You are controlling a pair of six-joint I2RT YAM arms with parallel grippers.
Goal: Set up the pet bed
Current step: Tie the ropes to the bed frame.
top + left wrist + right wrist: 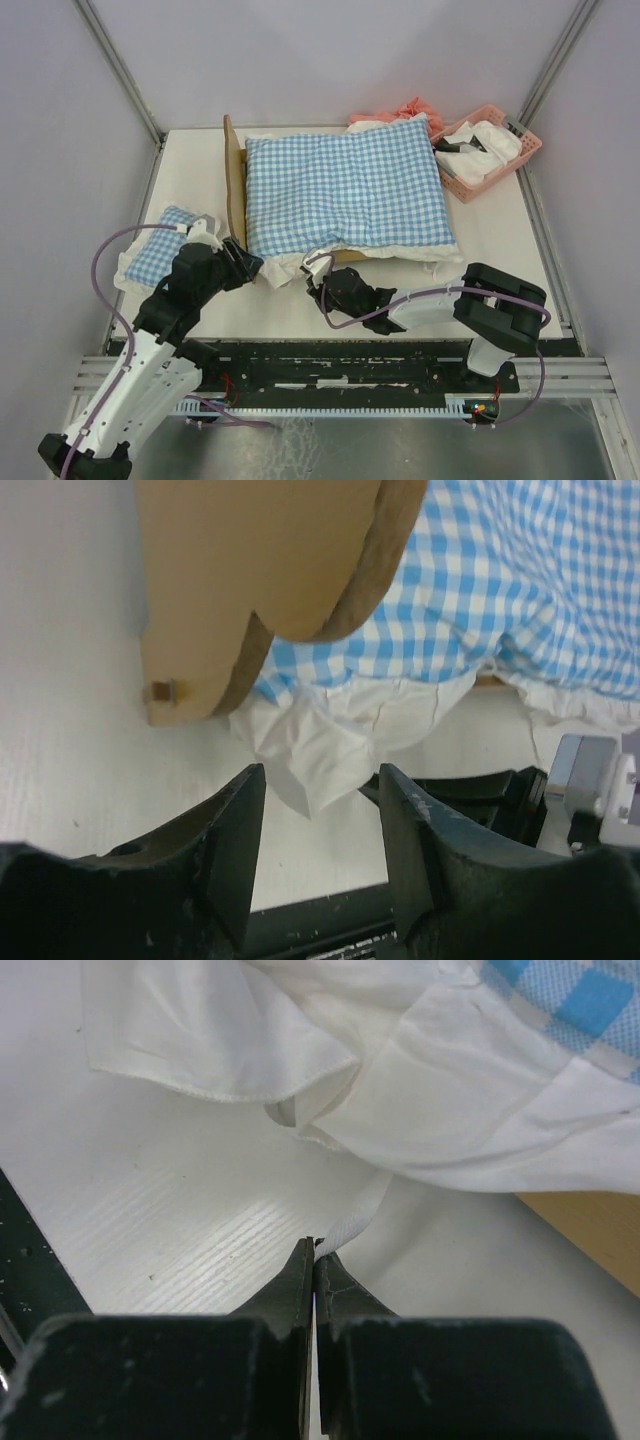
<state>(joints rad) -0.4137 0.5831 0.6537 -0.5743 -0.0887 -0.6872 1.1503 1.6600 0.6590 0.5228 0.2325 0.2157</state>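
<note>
Pet bed (pixel 233 178) sits mid-bench, towards the back, headboard end to the left. Most of the frame is buried under a blue-and-white checked cushion (pixel 345 190) that spreads over the side rails; only the upright light-wood headboard along the cushion's left edge and a strip of the front rail show. The white frill (pixel 330 740) spills off the near-left corner onto the bench (pixel 500 245). Left gripper (pixel 320 777) is at that corner, raised over the bench just beside the foot of the headboard. Its fingers are apart, with a fold of frill hanging in front of the gap and nothing held. Right gripper (pixel 316 1250) is close by on the near side, below the cushion's front edge. Its jaws are pressed together, pinching the end of a narrow white strip (pixel 350 1222) that runs up to the frill; a bit of wood rail shows to its right. The two grippers are near each other, and bunched frill lies between them. A small checked pillow (pixel 158 250) lies flat at the bench's left edge, partly under the left arm. A pink basket (pixel 522 150) stands at the far right corner, clear of the bed, holding white folded things (pixel 482 142). Coral-pink cloth (pixel 405 110) is bunched behind the cushion's far edge, touching it.
</note>
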